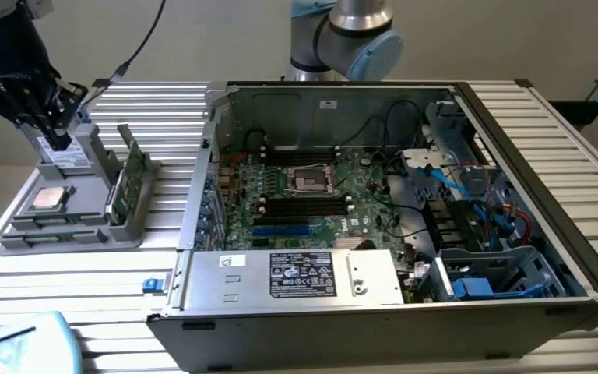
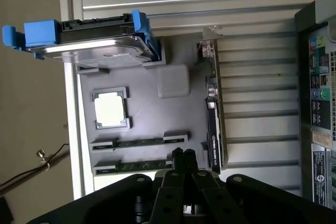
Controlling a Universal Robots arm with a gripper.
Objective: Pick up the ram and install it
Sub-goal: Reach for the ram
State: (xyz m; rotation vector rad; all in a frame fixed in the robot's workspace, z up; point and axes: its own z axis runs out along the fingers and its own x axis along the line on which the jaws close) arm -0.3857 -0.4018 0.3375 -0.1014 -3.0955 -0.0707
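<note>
Two ram sticks (image 2: 139, 142) lie edge-up, side by side, in slots of the grey parts tray (image 2: 173, 108); the second one (image 2: 137, 166) is the nearer to my fingers. My gripper (image 2: 182, 157) is shut with nothing between its fingers, and its tips appear over the end of those sticks. In the exterior view the gripper (image 1: 60, 142) hangs above the tray (image 1: 71, 238) at the exterior view's left. The open computer case (image 1: 548, 234) shows its motherboard (image 1: 310, 195) with long dark memory slots (image 1: 301, 206).
The tray also carries a grey drive with blue tabs (image 2: 94, 40), a square silver processor (image 2: 111, 109) and an upright green card (image 2: 212, 129). A power supply (image 1: 293, 276) sits at the case's front. Cables (image 1: 455, 187) and a drive cage fill the case's right side.
</note>
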